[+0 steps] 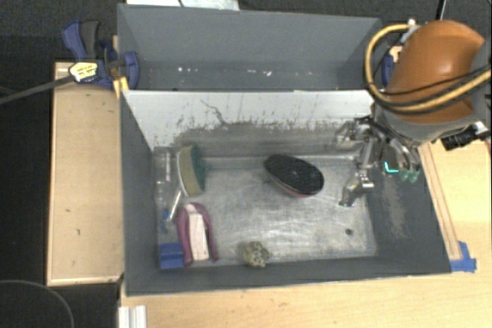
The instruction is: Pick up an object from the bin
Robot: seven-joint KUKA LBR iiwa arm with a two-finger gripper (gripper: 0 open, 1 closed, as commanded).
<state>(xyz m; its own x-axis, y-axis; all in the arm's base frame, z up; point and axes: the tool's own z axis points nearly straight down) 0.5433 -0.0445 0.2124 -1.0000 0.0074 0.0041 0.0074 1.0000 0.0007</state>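
Note:
My gripper (352, 194) hangs over the right side of the bin floor, its metal fingers pointing down with nothing seen between them. A black oval brush-like thing (294, 174) lies left of the gripper, near the bin's middle back, a short way apart from the fingers. A small grey-green stone-like lump (255, 253) rests near the front edge, left of and nearer than the gripper.
Along the left wall lie a tan and teal sponge (190, 169), a clear plastic item (164, 192), a purple and white packet (195, 233) and a small blue block (171, 256). The orange-covered wrist with cables stands above the bin's right rim.

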